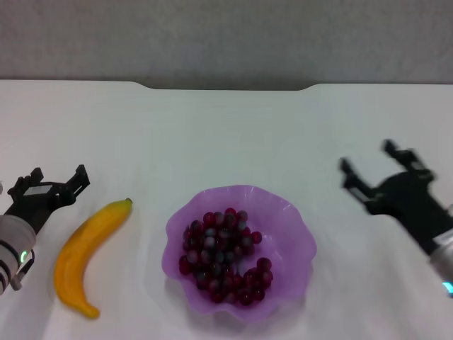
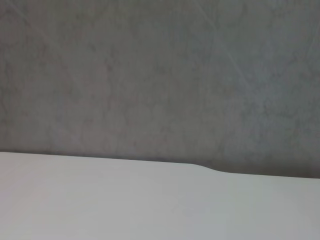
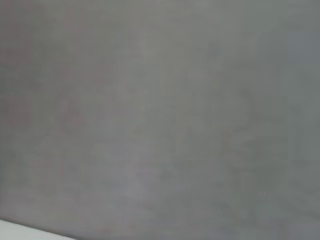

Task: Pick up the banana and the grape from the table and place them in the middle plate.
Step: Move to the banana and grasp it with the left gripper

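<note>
Yellow-orange banana [image 1: 86,256], smooth and curved with a dark green stem tip, lies on the white table [image 1: 226,134] just left of the middle plate [image 1: 297,234]. We judge it light, stiff and a bit slick; best taken across its thick mid-section. Grape [image 1: 225,256], a glossy dark red bunch, already sits in the translucent purple scalloped plate. We expect it loose and soft. Left gripper [image 1: 55,182] hovers near the banana's stem end, fingers spread, holding nothing. Right gripper [image 1: 367,165] hangs well right of the plate, also spread and empty.
</note>
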